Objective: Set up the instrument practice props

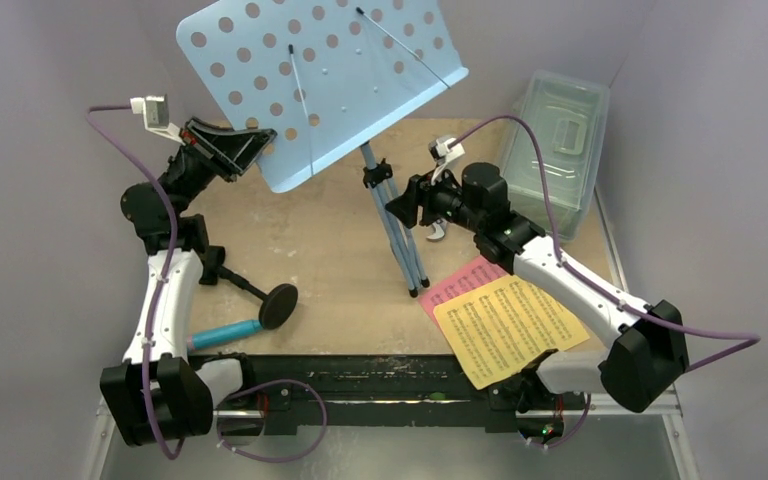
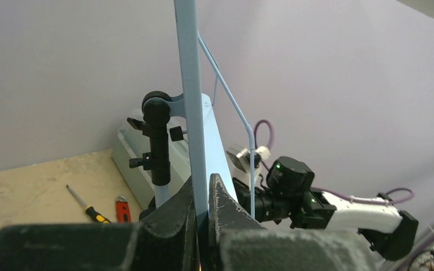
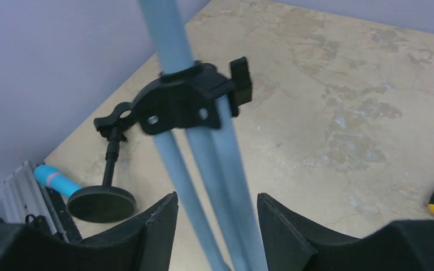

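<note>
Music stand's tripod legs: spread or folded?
Folded: the music stand's legs run bunched together below the black collar, passing between the right gripper's fingers.

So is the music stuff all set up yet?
Not yet, nothing looks finished. In hand: the left gripper pinches the edge of the music stand, and the right gripper sits open around its folded legs. To do: the pages, microphone and mic stand lie on the table.

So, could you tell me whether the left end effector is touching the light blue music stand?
Touching. The left wrist view shows the left end effector closed on the panel edge of the music stand, both fingers pressed against it.
</note>
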`<state>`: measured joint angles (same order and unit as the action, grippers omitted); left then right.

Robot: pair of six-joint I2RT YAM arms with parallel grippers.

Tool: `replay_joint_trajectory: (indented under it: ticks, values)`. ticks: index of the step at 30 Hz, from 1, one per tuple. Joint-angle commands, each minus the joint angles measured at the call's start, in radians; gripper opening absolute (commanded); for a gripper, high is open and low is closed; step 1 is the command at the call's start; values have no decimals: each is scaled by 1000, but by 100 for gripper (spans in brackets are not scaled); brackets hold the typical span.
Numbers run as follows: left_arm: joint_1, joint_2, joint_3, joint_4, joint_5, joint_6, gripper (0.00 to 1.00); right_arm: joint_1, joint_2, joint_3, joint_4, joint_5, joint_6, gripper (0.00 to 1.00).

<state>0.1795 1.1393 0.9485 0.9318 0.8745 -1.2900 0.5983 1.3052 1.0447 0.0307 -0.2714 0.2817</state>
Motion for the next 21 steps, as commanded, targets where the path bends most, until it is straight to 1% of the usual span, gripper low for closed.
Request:
replay_joint_trajectory:
  ticks: [1, 4, 7, 9, 12, 15, 17, 19, 21]
  values:
    - [-27, -88, 61, 284, -14, -15, 0, 14, -46, -68, 126, 131, 3, 52]
    - [-33, -90, 46, 284, -13, -19, 0, 45, -73, -114, 167, 190, -39, 45]
    - [-40, -90, 43, 284, -9, -21, 0, 87, -86, -133, 166, 313, -69, 29]
    - [-44, -90, 45, 284, -11, -26, 0, 113, -96, -154, 184, 391, -83, 25]
    - [-57, -88, 57, 282, -9, -31, 0, 164, -93, -173, 221, 502, -122, 25]
    - [-72, -86, 72, 278, -8, -40, 0, 228, -67, -186, 272, 669, -174, 31]
    - [-81, -86, 80, 272, -7, -45, 0, 260, -45, -191, 315, 767, -213, 33]
    - [-89, -87, 89, 266, -6, -44, 0, 287, -19, -194, 372, 833, -252, 33]
    - [-96, -88, 97, 262, -2, -42, 0, 301, 12, -198, 438, 861, -289, 34]
